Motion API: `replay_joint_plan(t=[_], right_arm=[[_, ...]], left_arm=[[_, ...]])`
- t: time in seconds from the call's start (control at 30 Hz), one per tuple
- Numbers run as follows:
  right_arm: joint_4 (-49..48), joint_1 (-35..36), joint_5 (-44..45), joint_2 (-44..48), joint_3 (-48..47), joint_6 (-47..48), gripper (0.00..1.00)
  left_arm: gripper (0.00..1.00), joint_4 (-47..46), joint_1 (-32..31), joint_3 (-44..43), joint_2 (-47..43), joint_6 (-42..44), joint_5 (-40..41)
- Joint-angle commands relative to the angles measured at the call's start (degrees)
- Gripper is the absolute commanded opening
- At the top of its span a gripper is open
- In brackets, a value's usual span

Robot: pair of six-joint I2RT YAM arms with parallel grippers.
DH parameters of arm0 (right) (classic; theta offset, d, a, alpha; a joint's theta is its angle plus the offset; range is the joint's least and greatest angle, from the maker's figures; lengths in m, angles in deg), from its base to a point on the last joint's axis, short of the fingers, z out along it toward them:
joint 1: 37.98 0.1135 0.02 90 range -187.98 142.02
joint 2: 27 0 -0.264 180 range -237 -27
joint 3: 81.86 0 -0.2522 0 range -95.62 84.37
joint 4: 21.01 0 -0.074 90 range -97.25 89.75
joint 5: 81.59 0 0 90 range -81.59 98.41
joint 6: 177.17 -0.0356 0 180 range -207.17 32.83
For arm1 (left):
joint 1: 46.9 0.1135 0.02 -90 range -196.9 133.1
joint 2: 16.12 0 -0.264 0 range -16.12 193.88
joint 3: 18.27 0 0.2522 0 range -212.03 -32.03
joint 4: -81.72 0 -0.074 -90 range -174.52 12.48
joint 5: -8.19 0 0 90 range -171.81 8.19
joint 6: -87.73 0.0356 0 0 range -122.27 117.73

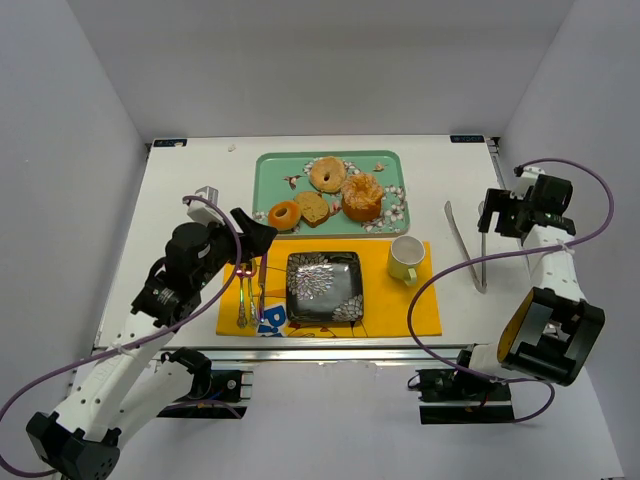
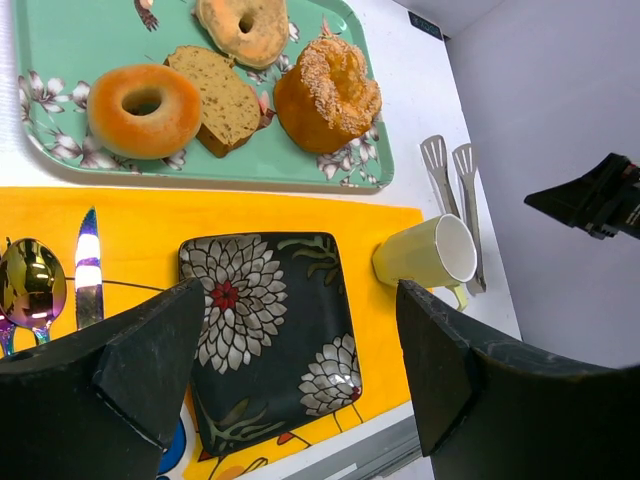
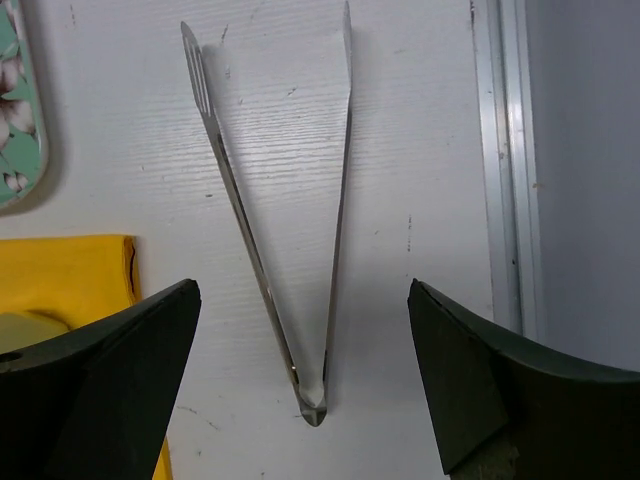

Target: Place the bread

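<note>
The bread is a pale tan speckled ring lying at the back of the teal tray. It also shows at the top of the left wrist view. My left gripper is open and empty, hovering over the left side of the yellow placemat. In its wrist view the left gripper frames the black flowered plate. My right gripper is open and empty at the far right. In its wrist view the right gripper is above the metal tongs.
On the tray also lie a glossy donut, a bread slice and an orange fluted cake. The yellow placemat holds the plate, a pale cup and cutlery. The tongs lie right of the mat.
</note>
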Motion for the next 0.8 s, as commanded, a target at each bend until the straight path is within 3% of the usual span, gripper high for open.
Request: replay_joint_plan(t=[0.0, 0.1, 0.13, 0.2, 0.23, 0.27, 0.33, 0.37, 0.43, 0.47, 0.67, 0.77], right_arm=[[-2.9, -1.5, -4.7, 2.2, 2.0, 2.1, 0.89], [-3.3, -3.6, -11.4, 3.7, 3.2, 8.6, 0.89], [-1.9, -4.7, -18.9, 4.6, 3.5, 11.3, 0.89], [2.5, -7.4, -28.4, 5.6, 4.1, 24.8, 0.81], [2.9, -7.4, -29.2, 5.8, 4.6, 24.8, 0.71], [3.2, -7.4, -29.4, 5.9, 5.2, 26.2, 0.36], [3.3, -7.4, -27.8, 5.4, 6.6, 26.1, 0.15], [3.2, -7.4, -26.7, 5.3, 7.2, 26.1, 0.15], [3.0, -7.4, -24.5, 4.7, 9.1, 26.2, 0.26], [3.4, -7.3, -23.7, 4.8, 9.7, 26.8, 0.46], [-1.0, -6.5, -15.8, 5.5, 15.9, 26.3, 0.87], [-3.5, -4.8, -11.7, 5.1, 18.0, 25.5, 0.89]], left_arm=[[0.87, -0.6, 0.2, -1.0, -1.4, 0.5, -0.8], [0.87, -0.5, 0.2, -0.6, -1.8, 0.2, -0.8], [0.87, -0.5, 0.2, -0.5, -2.1, 0.0, -0.8], [0.87, -0.5, 0.2, -0.2, -2.3, -0.1, -0.8], [0.87, -0.4, 0.2, -0.2, -2.4, -0.1, -0.7], [0.87, -0.4, 0.2, -0.2, -2.5, -0.1, -0.7], [0.87, -0.6, 0.2, 0.1, -2.9, -0.2, -0.4], [0.87, -0.6, 0.2, 0.3, -3.1, -0.2, -0.4], [0.87, -0.7, 0.2, 0.6, -3.6, -0.4, -0.3], [0.87, -0.9, 0.2, 0.8, -4.0, -0.6, -0.3], [0.87, -1.8, 0.2, 3.2, -4.4, -1.5, -0.8], [0.87, -1.7, 0.2, 2.8, -3.9, -1.1, -0.8]])
